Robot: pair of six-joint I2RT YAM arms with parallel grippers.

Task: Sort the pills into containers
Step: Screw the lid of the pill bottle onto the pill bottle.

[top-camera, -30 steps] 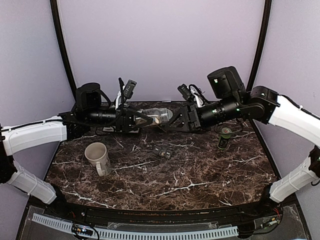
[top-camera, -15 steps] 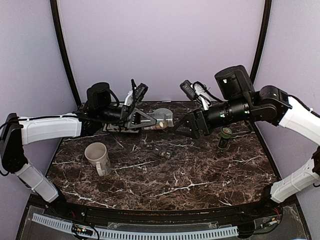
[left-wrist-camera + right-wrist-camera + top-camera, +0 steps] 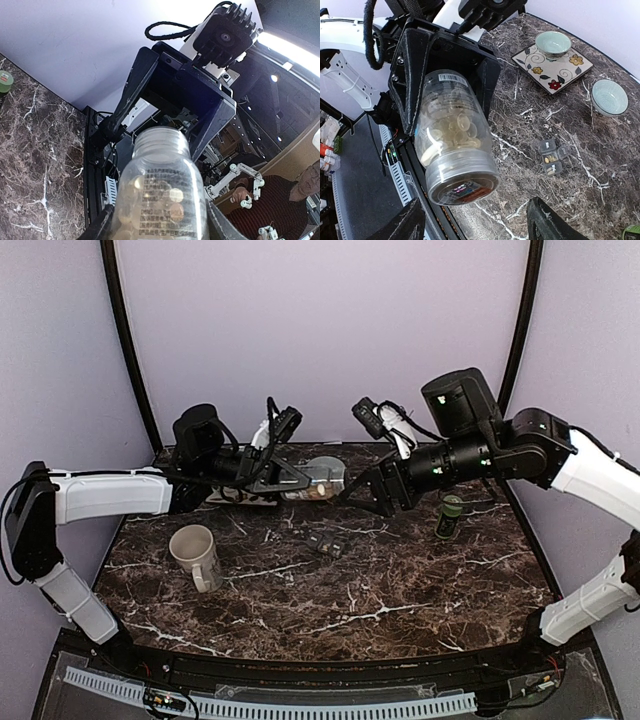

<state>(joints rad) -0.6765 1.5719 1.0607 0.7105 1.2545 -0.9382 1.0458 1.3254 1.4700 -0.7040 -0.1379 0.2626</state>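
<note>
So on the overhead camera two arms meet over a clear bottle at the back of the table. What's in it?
Observer: The right wrist camera shows the bottle part full of pale round tablets.
Visitor: Are both arms gripping it?
Observer: No. Up close, only the left end effector clamps it. The right end effector is open, its fingers clear of the bottle.
Visitor: Is anything hidden under the left arm?
Observer: Yes: a small pale bowl on a flowered tile, and a second bowl on the bare table beside it.
</note>
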